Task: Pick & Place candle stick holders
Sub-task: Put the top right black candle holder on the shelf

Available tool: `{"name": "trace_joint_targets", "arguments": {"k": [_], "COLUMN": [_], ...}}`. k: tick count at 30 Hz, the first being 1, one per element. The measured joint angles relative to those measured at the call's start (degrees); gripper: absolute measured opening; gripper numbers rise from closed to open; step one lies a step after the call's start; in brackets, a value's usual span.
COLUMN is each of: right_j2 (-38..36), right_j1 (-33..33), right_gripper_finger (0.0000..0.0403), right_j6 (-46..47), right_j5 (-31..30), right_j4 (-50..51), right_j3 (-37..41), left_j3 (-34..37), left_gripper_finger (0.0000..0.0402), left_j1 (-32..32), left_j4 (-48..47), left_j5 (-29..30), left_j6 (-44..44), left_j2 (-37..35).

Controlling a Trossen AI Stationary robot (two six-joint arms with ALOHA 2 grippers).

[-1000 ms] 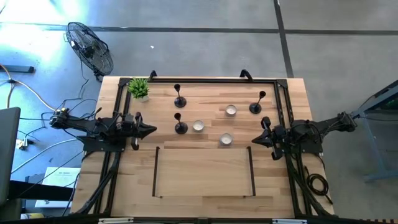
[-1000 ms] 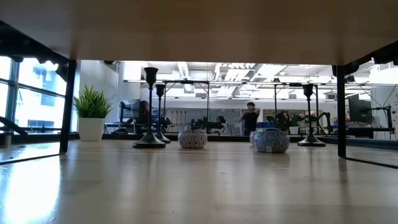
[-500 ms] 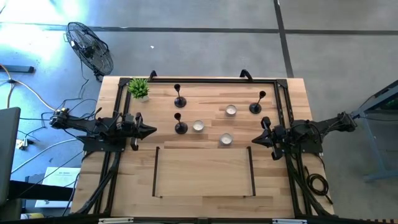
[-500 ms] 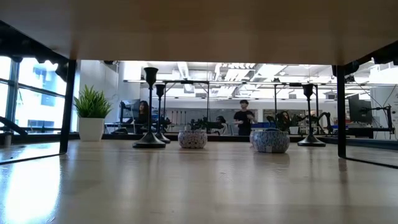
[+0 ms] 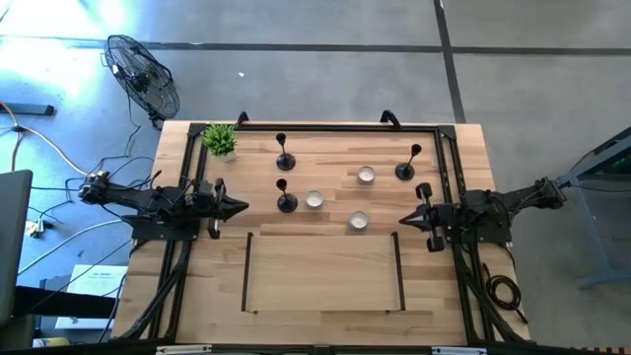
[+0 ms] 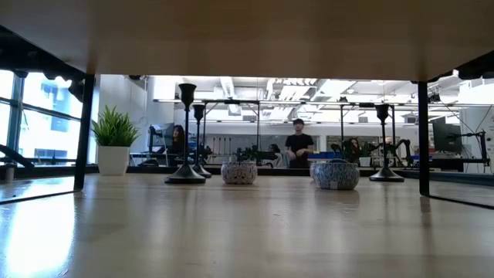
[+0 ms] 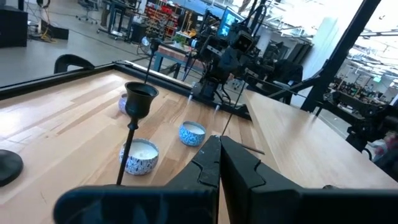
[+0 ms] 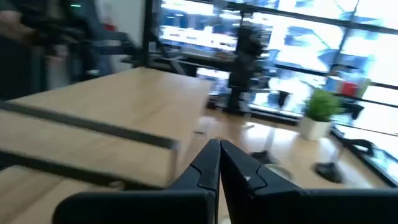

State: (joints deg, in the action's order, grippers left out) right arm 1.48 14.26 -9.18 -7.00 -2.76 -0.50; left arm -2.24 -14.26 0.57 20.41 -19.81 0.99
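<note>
Slightly rolled since a second ago, the right gripper (image 5: 403, 219) sits closed and empty at the surface's (image 5: 325, 276) right edge; left gripper (image 5: 245, 206) closed, empty, at left. Three candle stick holders (image 5: 286, 201) (image 5: 285, 161) (image 5: 405, 170) stand upright at the far side, among three small candle cups (image 5: 314, 199).

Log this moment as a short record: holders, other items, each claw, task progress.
holders: three black candle stick holders upright on the table, one near the plant, one beside a candle cup, one toward the right side
candle cups: three small cups between the holders
plant: potted plant at the far left corner
left claw: shut, empty, at the table's left edge
right claw: shut, empty, at the right edge
progress: no holder picked up yet
</note>
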Motion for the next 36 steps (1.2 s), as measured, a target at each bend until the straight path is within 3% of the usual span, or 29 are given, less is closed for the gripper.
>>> {"name": "trace_joint_targets", "arguments": {"k": [13, 17, 20, 23, 28, 32, 36], "right_j2": [0.0, 0.0, 0.0, 0.0, 0.0, 0.0, 0.0], "right_j1": [0.0, 0.0, 0.0, 0.0, 0.0, 0.0, 0.0], "right_gripper_finger": [0.0009, 0.0004, 0.0001, 0.0004, 0.0009, 0.0005, 0.0001], "right_j6": [2.6, 3.0, 9.2, 11.7, 7.1, 6.8, 3.8], "right_j5": [-0.3, -2.1, -8.4, -17.6, -26.2, -27.5, -23.5], "right_j4": [-8.9, -13.1, -17.4, -20.0, -21.2, -25.7, -32.8], "right_j3": [0.0, 0.0, 0.0, 0.0, -0.1, -1.1, -1.5], "left_j3": [0.0, 0.2, -0.1, -2.5, -8.9, -15.6, -21.8], "left_gripper_finger": [0.0000, 0.0000, 0.0000, 0.0000, 0.0000, 0.0000, 0.0000], "left_j1": [0.0, 0.0, 0.0, 0.0, 0.0, 0.0, 0.0], "left_j4": [0.9, 4.4, 8.9, 8.8, 8.8, 7.7, 6.1], "left_j5": [0.4, 2.6, 4.5, 4.0, 6.3, 8.4, 10.1], "left_j6": [-1.5, -2.9, -4.1, -1.6, 2.6, 7.8, 14.0], "left_j2": [0.0, 0.0, 0.0, 0.0, 1.1, 4.3, 9.2]}}
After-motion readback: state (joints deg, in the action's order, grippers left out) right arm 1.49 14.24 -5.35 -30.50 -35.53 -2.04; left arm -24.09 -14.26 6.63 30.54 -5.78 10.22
